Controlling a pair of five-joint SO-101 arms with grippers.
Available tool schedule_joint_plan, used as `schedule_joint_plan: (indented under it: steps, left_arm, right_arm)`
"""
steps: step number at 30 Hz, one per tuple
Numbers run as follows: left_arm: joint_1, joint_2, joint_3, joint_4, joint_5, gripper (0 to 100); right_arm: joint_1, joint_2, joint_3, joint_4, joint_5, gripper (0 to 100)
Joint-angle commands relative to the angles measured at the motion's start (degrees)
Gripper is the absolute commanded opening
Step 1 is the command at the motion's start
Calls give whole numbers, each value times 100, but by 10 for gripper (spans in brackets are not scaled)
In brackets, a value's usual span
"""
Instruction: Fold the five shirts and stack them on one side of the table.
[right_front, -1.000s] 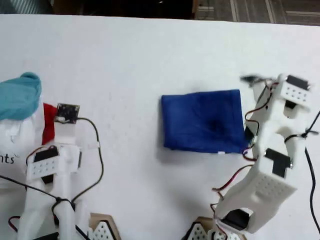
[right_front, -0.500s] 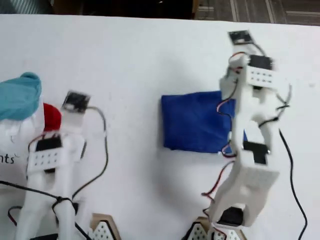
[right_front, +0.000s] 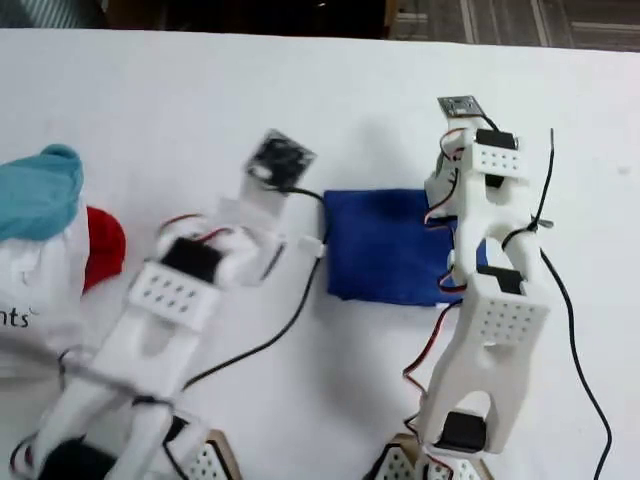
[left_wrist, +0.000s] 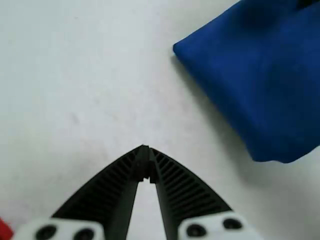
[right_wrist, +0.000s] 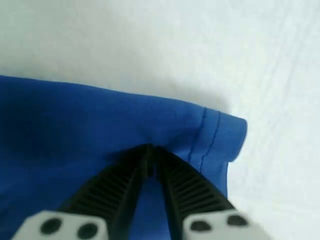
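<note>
High view: your folded blue shirt (right_front: 385, 245) lies mid-table (right_front: 300, 90). The left arm (right_front: 180, 290) leans toward its left edge and the right arm (right_front: 495, 310) stands over its right side. A pile (right_front: 30, 290) of shirts sits far left.

Left wrist view: your left gripper (left_wrist: 145, 165), fingers together and empty, hangs above the table near the shirt's corner.

Right wrist view: your right gripper (right_wrist: 149, 155), fingers together, touches the blue shirt beside its hem.
</note>
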Motion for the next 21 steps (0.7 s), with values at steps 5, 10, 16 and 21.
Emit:
schedule_joint_plan:
  steps: [5, 10, 16, 21]
  left_arm:
    - [677, 2435, -2035, 149, 730, 26]
    - [1345, 3033, -2510, 290, 1275, 26]
    - [1723, 3771, -2571, 141, 1837, 26]
    - [1741, 4264, -3020, 413, 2892, 27]
  right_arm:
    - [453, -725, -44, 321, -53, 21]
    - [444, -725, 62, 330, -35, 21]
    - [418, -725, 88, 242, -35, 21]
    - [418, -725, 105, 251, -35, 21]
